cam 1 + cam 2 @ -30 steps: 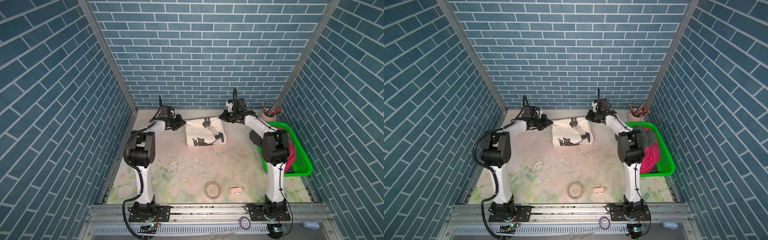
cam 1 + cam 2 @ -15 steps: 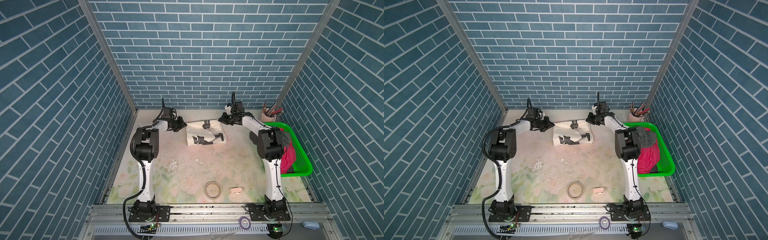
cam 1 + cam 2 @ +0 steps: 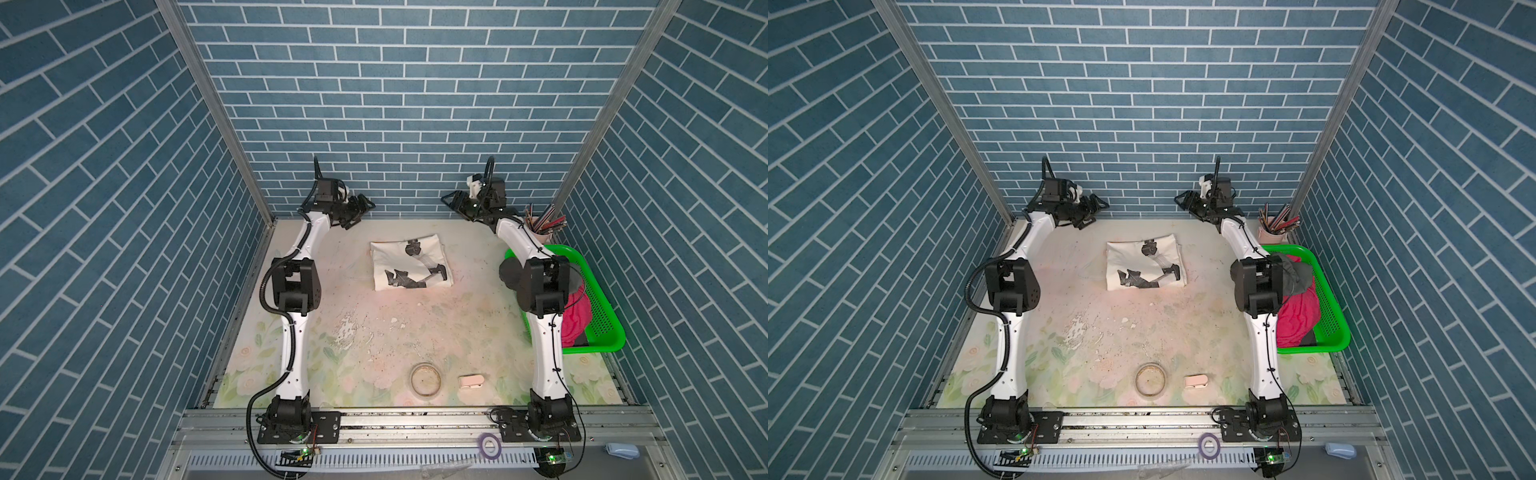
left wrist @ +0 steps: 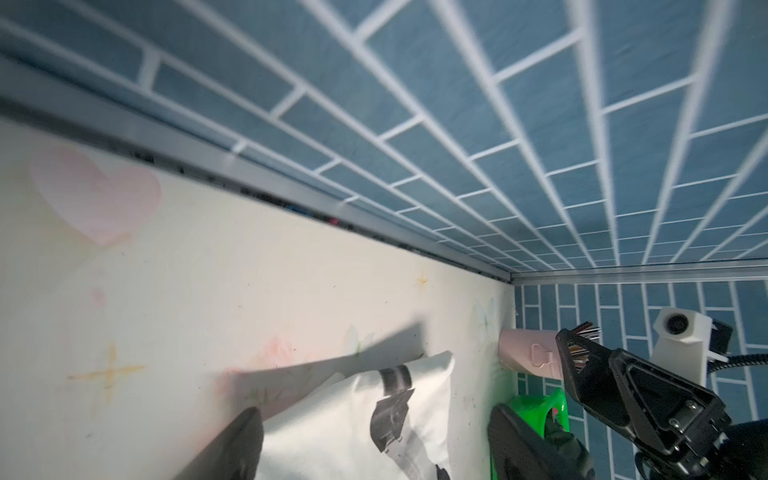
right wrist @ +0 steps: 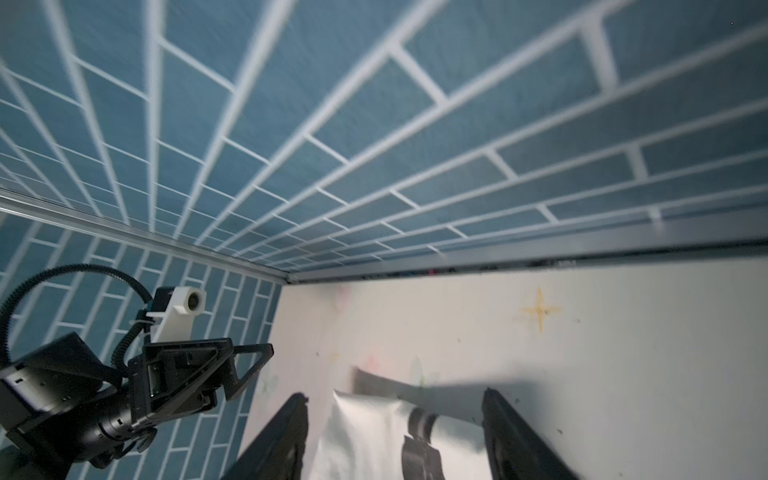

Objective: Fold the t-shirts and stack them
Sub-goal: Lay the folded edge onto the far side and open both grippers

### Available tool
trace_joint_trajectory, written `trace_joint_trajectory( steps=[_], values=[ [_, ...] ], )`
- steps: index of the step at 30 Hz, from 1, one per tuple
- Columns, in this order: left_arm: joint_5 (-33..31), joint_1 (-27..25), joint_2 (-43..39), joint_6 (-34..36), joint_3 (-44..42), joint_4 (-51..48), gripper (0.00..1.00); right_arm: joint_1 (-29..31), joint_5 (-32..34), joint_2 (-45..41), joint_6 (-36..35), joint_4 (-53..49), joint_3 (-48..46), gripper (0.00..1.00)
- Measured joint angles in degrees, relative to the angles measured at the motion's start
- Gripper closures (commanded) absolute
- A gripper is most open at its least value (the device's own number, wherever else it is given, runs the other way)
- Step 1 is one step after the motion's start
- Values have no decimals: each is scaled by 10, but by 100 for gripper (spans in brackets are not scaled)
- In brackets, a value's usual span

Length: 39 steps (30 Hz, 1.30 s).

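Top views, front to back: a ring (image 3: 412,379) and a small pink object (image 3: 471,381) lie just beside each other near the front edge of the bench (image 3: 374,320). Where are you seeing the shirts?

@OP right side, in the green basket (image 3: 1312,348): the magenta t-shirt (image 3: 1300,316) is nearer and the dark grey t-shirt (image 3: 1298,276) is bunched at the far end. Further back, mid-bench, the cream t-shirt (image 3: 409,266) lies folded flat.

And the hands?

Both are up by the back wall (image 3: 407,124), past the cream one. Pretty clear that the left hand (image 3: 360,214) and the right hand (image 3: 455,205) each have fingers spread wide, empty. Wrist views agree. Also a pencil cup (image 3: 1273,237) stands in the far right corner.
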Motion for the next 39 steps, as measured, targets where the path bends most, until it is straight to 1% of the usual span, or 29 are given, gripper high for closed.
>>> trace_joint_trajectory(
  steps=[2,3,4,5,6,7,9,12,13,15,17,20,22,29,35,39],
  values=[
    [-3,5,-68,-1,-60,12,13,-4,-6,-36,10,20,-32,25],
    [-2,5,-119,-7,-123,42,13,-3,-9,-64,11,33,-66,20],
    [3,2,-161,-18,-173,66,13,0,-12,-92,17,40,-97,19],
    [12,-5,-209,-31,-231,101,13,4,-15,-123,18,50,-134,15],
    [20,-16,-249,-44,-276,134,13,9,-18,-156,21,61,-173,14],
    [30,-30,-282,-56,-315,166,13,14,-20,-187,22,70,-207,10],
    [45,-65,-336,-77,-387,236,13,24,-25,-253,25,99,-291,9],
    [64,-112,-385,-118,-500,342,13,40,-29,-326,26,138,-396,9],
    [68,-124,-400,-140,-558,391,13,45,-30,-345,29,156,-436,9],
    [72,-133,-411,-177,-647,456,13,53,-32,-369,38,194,-510,9],
    [68,-134,-400,-200,-713,488,13,59,-36,-370,51,229,-579,9],
    [59,-134,-374,-219,-757,516,13,70,-47,-343,72,259,-636,8],
    [56,-137,-367,-228,-773,541,13,79,-53,-319,85,276,-653,8],
    [48,-141,-344,-229,-803,614,13,110,-73,-261,115,349,-671,8],
    [46,-126,-284,-232,-834,654,13,101,-80,-216,115,373,-671,8],
    [49,-116,-272,-231,-848,664,13,99,-84,-210,115,388,-690,8]
  ],
)
